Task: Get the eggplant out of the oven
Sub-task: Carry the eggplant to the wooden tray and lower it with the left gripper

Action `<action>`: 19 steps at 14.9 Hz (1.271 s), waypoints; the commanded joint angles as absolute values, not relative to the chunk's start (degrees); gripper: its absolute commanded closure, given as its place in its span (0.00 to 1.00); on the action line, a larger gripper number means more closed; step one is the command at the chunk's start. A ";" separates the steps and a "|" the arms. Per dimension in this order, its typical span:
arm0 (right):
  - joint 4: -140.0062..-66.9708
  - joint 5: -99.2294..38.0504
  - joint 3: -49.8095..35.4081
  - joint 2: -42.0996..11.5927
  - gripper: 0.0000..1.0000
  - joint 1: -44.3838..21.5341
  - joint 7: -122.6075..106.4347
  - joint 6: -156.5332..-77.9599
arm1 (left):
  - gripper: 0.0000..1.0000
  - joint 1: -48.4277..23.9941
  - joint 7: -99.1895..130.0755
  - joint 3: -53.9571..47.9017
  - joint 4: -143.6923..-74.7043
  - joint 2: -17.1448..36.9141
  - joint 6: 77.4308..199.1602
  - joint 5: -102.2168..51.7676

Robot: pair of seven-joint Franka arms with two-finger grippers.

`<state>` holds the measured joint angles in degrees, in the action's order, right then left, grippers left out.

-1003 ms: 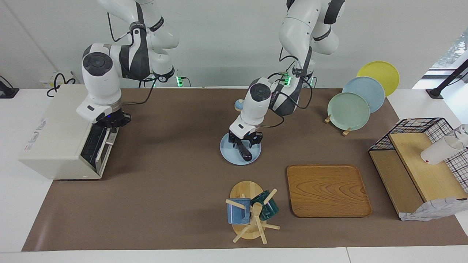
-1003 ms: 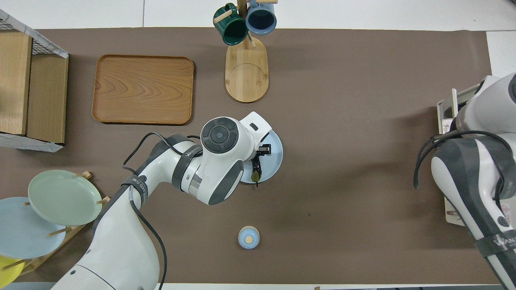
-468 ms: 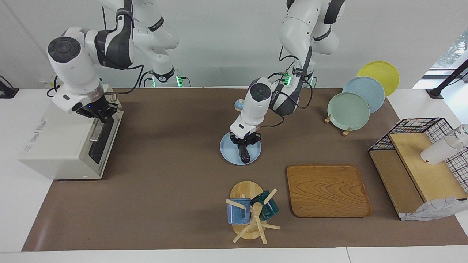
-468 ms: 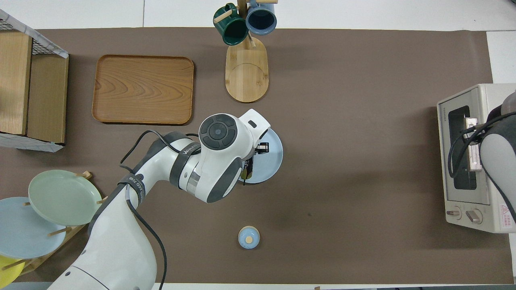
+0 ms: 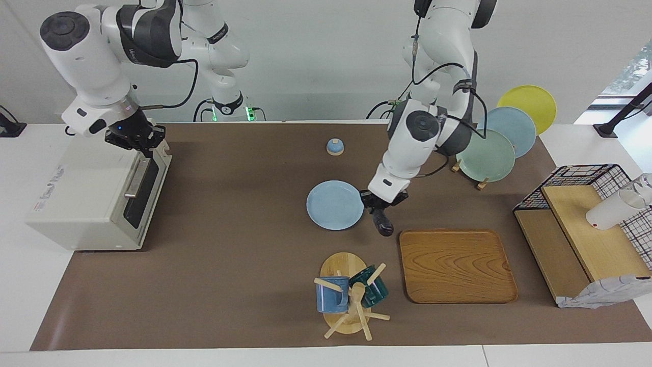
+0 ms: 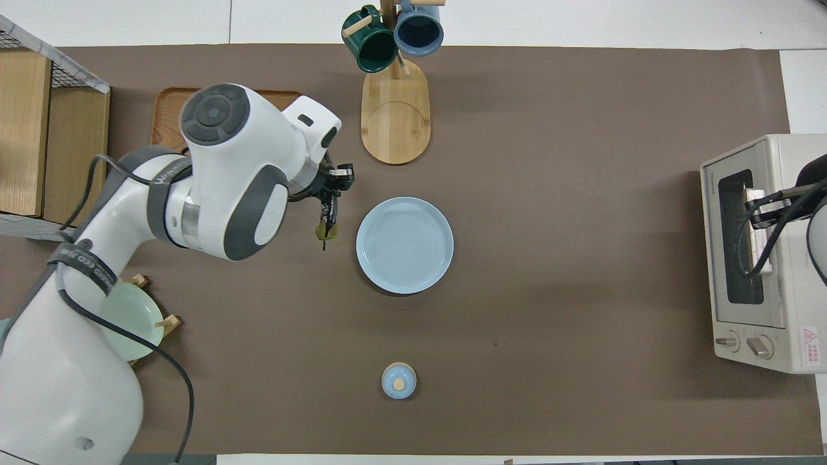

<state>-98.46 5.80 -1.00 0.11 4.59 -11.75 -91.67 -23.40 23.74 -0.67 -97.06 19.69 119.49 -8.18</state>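
Observation:
The dark purple eggplant [image 5: 381, 223] hangs from my left gripper [image 5: 382, 203], which is shut on its upper end, in the air between the blue plate [image 5: 333, 205] and the wooden tray [image 5: 456, 265]. In the overhead view the eggplant [image 6: 327, 212] shows beside the blue plate [image 6: 404, 245], under the left gripper [image 6: 328, 186]. The off-white oven [image 5: 76, 193] stands at the right arm's end of the table with its door shut. My right gripper [image 5: 135, 138] is just above the top edge of the oven door. The oven [image 6: 717, 258] also shows in the overhead view.
A mug tree [image 5: 349, 295] with two mugs stands farther from the robots than the plate. A small blue lid [image 5: 334, 147] lies nearer to the robots. A rack of plates [image 5: 486, 153] and a wire basket with a wooden shelf [image 5: 586, 224] stand at the left arm's end.
My left gripper lifted the eggplant off the blue plate and carried it toward the wooden tray. The right gripper swung the oven door shut and rose above its top edge.

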 commanded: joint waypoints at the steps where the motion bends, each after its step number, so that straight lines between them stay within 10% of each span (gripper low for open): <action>1: -98.53 2.91 -1.14 0.26 0.00 4.66 -13.09 -91.06 | 1.00 -18.65 18.12 -1.14 -96.07 20.65 118.39 -8.96; 19: -92.11 2.55 3.16 -0.62 0.00 -0.97 -6.24 -87.18 | 1.00 -6.77 2.47 -0.88 -88.59 32.34 126.04 -7.03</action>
